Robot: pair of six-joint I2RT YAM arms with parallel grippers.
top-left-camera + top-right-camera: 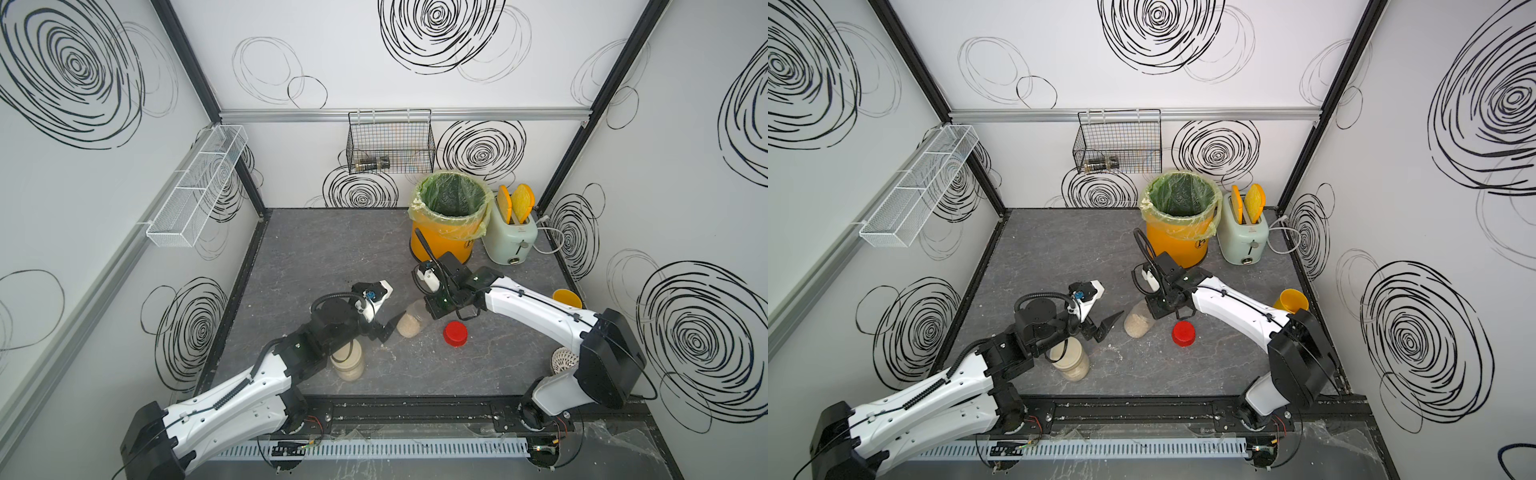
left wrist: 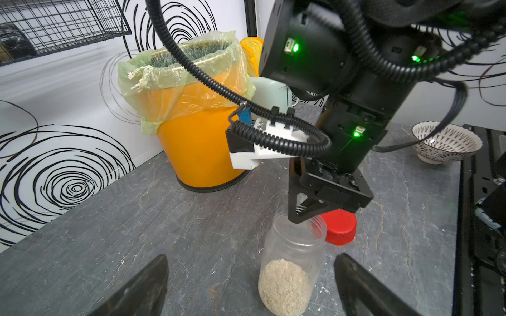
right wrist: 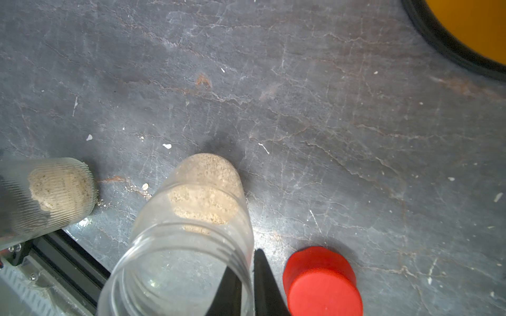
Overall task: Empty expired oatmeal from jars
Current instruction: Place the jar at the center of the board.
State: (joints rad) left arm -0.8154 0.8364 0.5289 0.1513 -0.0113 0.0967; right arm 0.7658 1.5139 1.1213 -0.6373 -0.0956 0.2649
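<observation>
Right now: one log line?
right gripper: shut on slim jar rim | left gripper: open, facing it | red cap: off, on table | wide jar: lidded | oatmeal: in both

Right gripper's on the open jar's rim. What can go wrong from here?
1. The right gripper pinches only the rim wall of the open jar. On lifting, the jar may swing or slip and spill oatmeal onto the table.
2. The red cap lies right beside the jar and could get knocked.
3. The left gripper is open and facing the jar, so the two arms may collide.
</observation>
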